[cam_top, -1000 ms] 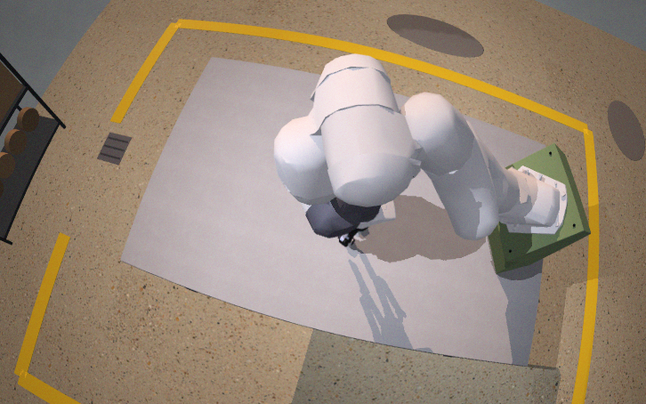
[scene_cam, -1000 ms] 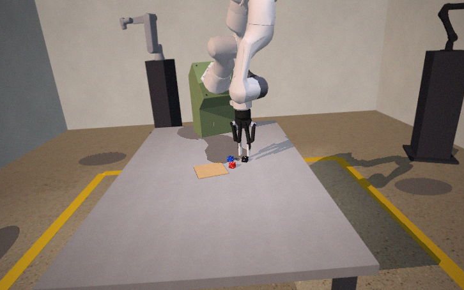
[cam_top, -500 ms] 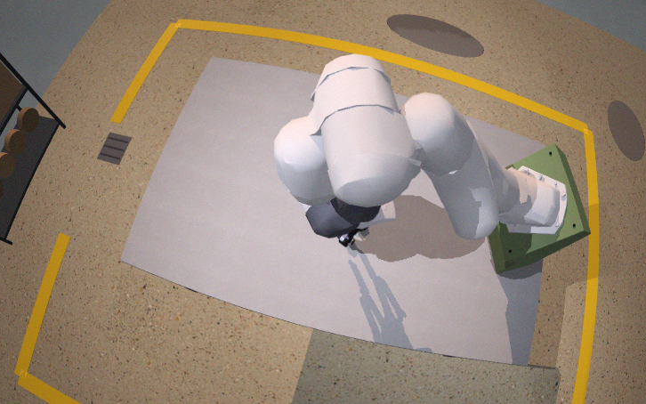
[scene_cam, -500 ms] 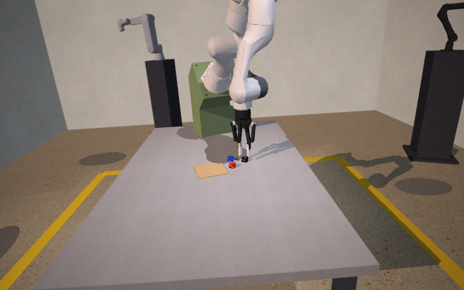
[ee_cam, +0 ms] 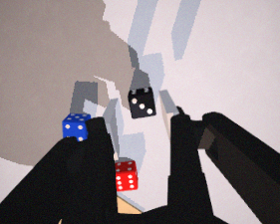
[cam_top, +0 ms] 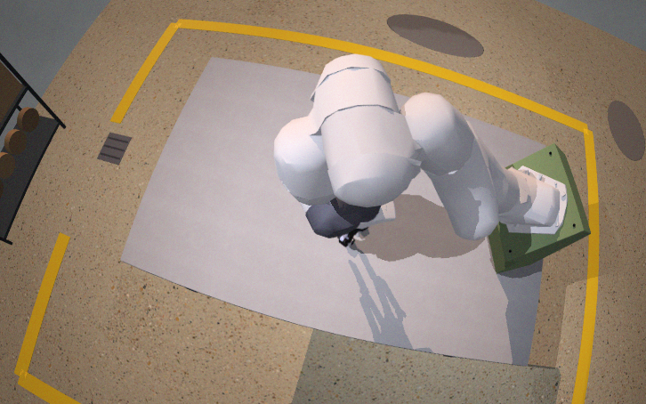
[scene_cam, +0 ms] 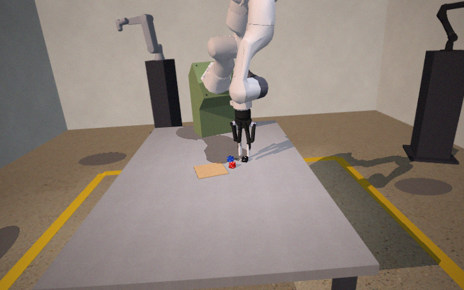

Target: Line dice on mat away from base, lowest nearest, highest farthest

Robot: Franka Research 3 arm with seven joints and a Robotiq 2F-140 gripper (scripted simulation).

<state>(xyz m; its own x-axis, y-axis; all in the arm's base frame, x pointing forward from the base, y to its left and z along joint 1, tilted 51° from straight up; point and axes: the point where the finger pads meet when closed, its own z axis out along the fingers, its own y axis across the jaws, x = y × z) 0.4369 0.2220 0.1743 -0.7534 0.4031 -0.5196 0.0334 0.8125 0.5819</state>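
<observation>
My gripper [scene_cam: 245,153] [ee_cam: 140,108] points down, partly open, its fingertips on either side of and just above the black die [scene_cam: 245,159] [ee_cam: 141,105], with a gap on both sides. The black die's larger face shows three pips in the wrist view. The blue die [scene_cam: 230,158] [ee_cam: 76,129] lies left of the fingers, partly covered by one in the wrist view. The red die [scene_cam: 232,165] [ee_cam: 127,181] lies beside the mat. Both show several pips. The tan mat [scene_cam: 210,170] [ee_cam: 129,205] lies flat with no die on it. The arm hides dice and mat in the top view.
The green robot base [cam_top: 531,253] [scene_cam: 214,117] stands at the table's far end in the exterior view. The grey table [cam_top: 215,200] [scene_cam: 204,223] carries the dice and mat. The red and blue dice lie close to the gripper, on its mat side.
</observation>
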